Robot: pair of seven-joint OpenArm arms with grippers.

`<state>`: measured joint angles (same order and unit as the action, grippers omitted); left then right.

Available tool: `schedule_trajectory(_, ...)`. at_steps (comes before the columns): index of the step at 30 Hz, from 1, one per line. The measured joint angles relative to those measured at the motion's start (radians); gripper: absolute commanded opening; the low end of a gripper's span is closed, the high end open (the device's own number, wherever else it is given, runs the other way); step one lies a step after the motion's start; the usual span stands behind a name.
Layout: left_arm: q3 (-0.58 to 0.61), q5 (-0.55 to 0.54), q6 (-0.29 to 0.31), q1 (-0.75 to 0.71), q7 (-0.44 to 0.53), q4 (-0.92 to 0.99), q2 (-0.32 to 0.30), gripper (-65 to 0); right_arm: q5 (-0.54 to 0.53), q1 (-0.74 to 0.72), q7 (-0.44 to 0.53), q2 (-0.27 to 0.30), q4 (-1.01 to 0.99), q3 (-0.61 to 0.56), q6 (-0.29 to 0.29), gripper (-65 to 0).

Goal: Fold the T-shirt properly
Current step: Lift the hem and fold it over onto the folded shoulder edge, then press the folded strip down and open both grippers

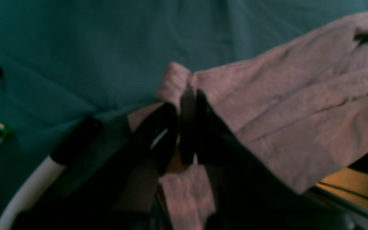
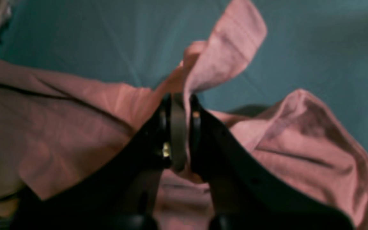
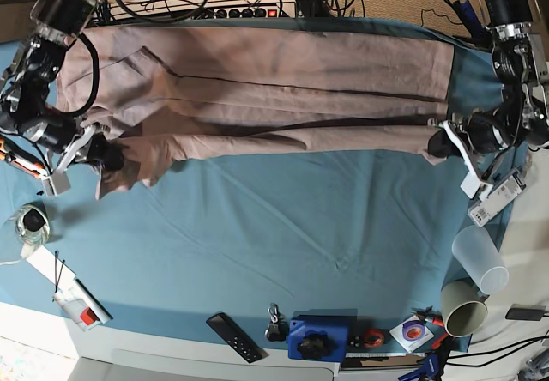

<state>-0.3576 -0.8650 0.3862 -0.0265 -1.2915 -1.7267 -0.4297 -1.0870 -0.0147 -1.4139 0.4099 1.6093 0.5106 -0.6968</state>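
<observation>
Left gripper (image 3: 439, 143) and right gripper (image 3: 105, 160) clenched on mauve T-shirt (image 3: 300, 81), its soft, creased edge stretched between them across blue-teal cloth (image 3: 292, 226). Clear cup (image 3: 479, 257) near left arm; black remote (image 3: 233, 336), blue object (image 3: 316, 338) at opposite edge. Dark fingers hide gripped fabric; right wrist view blurred.

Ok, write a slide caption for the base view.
Both grippers, left and right, pinch the near edge of a mauve T-shirt above a blue-teal cloth.
</observation>
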Motion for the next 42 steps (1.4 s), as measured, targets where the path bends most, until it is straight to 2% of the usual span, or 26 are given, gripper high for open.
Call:
schedule_trajectory(10,-0.006,0.0,0.0,-0.101,0.001,-0.091,0.0,-65.0,-0.031,0.166,-0.004,-0.004,0.068,0.199,0.0,-65.0)
schedule_trajectory(13,-0.006,0.011,0.0,-0.134,0.001,-0.129,0.0,-65.0,-0.077,0.198,-0.003,-0.006,0.068,0.225,0.0,-65.0)
schedule_trajectory(21,-0.006,0.016,0.0,-0.192,0.013,-0.147,0.0,-65.0,-0.101,0.299,-0.003,-0.007,0.068,0.23,0.0,-65.0)
schedule_trajectory(28,-0.006,0.019,0.0,-0.187,0.024,-0.147,0.0,-65.0,-0.108,0.387,0.0,-0.043,0.068,0.235,0.0,-65.0)
schedule_trajectory(33,-0.006,0.06,-0.023,-0.2,0.024,-0.147,0.0,-65.0,-0.104,0.412,0.001,-0.063,0.068,0.235,0.0,-65.0)
schedule_trajectory(42,-0.006,0.09,-0.023,-0.241,0.026,-0.147,0.0,-65.0,-0.066,0.425,0.001,-0.071,0.068,0.235,0.0,-65.0)
